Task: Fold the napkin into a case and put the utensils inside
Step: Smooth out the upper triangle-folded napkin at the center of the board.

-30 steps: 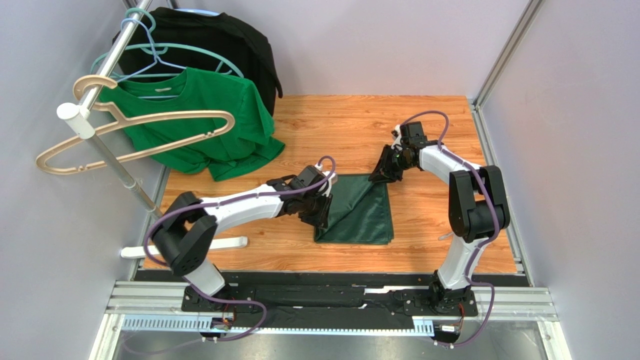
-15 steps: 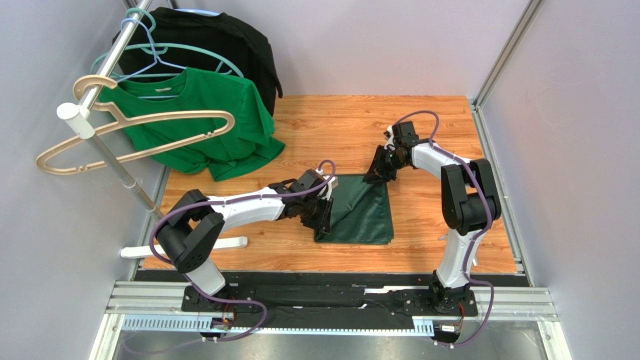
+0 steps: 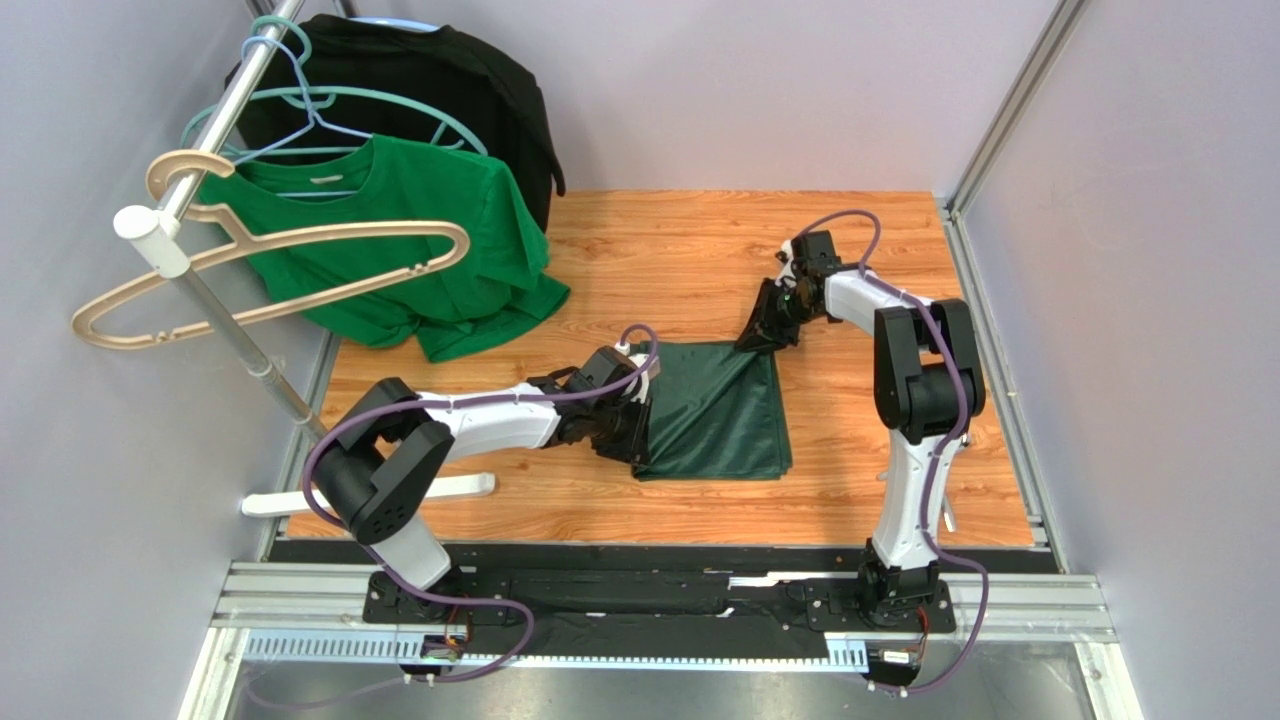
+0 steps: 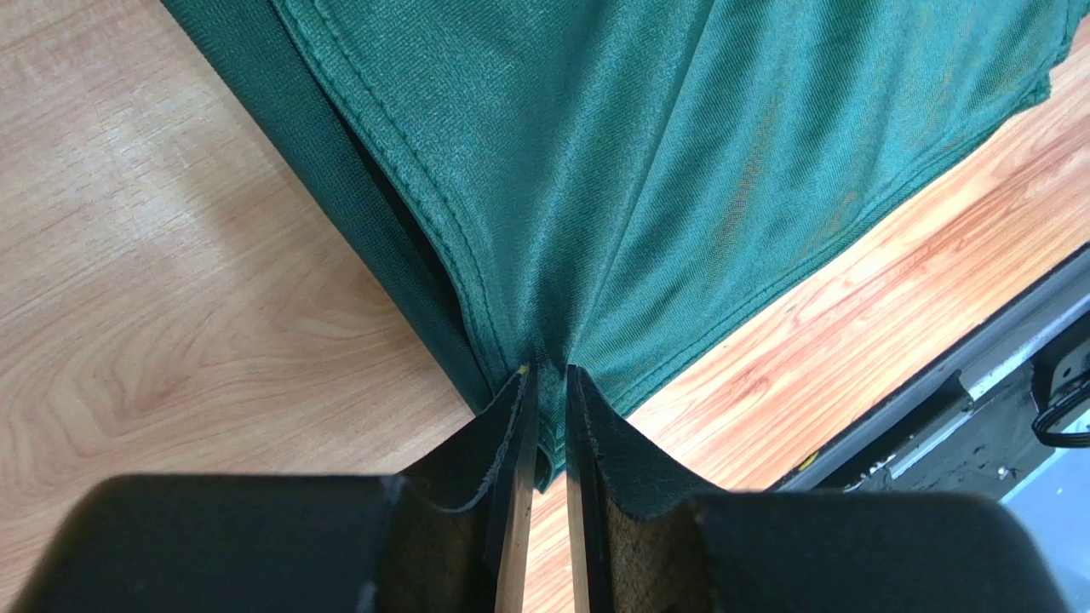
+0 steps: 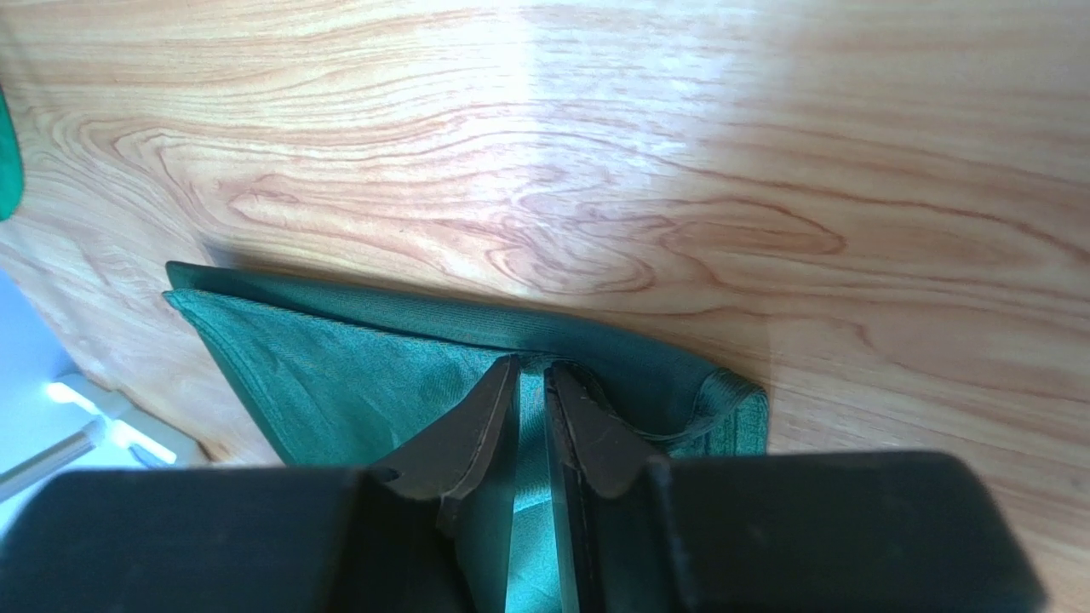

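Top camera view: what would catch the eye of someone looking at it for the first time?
The dark green napkin lies folded in the middle of the wooden table with both arms on it. The left gripper pinches its left edge and the right gripper pinches its far right corner. At the far left, a bright green T-shirt and a black garment hang on hangers, with an empty tan hanger in front of them.

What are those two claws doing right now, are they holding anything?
The left gripper is closed, pinching an edge of the napkin.
The right gripper is closed, pinching another edge of the napkin.
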{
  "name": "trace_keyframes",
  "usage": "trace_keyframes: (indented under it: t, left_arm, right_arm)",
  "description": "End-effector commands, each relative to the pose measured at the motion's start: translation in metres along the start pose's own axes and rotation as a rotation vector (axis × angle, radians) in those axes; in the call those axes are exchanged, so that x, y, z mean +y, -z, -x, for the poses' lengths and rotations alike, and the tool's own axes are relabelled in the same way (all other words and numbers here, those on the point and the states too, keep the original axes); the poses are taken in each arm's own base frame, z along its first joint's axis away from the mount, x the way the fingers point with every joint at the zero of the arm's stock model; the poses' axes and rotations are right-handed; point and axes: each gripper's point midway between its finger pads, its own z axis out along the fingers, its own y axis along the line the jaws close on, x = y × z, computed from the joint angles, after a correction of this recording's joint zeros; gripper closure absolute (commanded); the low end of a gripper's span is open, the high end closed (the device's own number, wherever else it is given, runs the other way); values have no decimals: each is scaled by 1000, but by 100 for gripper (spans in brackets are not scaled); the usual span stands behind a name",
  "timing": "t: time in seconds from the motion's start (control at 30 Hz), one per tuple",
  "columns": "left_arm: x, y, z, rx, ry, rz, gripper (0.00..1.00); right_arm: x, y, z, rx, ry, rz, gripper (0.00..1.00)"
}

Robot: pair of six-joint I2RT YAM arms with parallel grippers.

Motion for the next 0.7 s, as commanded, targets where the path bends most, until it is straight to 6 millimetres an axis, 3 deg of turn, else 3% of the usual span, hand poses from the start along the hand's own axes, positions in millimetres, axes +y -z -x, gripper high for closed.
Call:
trace_keyframes:
  t: [0.0, 0.13, 0.3, 0.37, 0.47, 0.57, 0.67]
  left_arm:
    - [10, 7, -19, 45, -8, 32, 77]
    - [-9, 24, -9, 20, -25, -33, 76]
    - [-47, 56, 32, -79, -41, -135, 64]
    - [-54, 61, 47, -103, -46, -149, 61]
    - [-53, 46, 54, -78, -43, -150, 65]
    - [-38, 19, 45, -26, -32, -112, 69]
    - [-21, -1, 23, 22, -2, -78, 72]
  right_arm:
    - [-24, 3, 21, -66, 77, -137, 79]
    - [-5, 19, 22, -90, 91, -87, 76]
    - [19, 54, 23, -138, 90, -59, 66]
    - [17, 58, 20, -138, 88, -71, 64]
    - [17, 56, 14, -123, 87, -55, 61]
    - [8, 48, 11, -113, 81, -78, 61]
    - [-6, 37, 15, -113, 88, -113, 62]
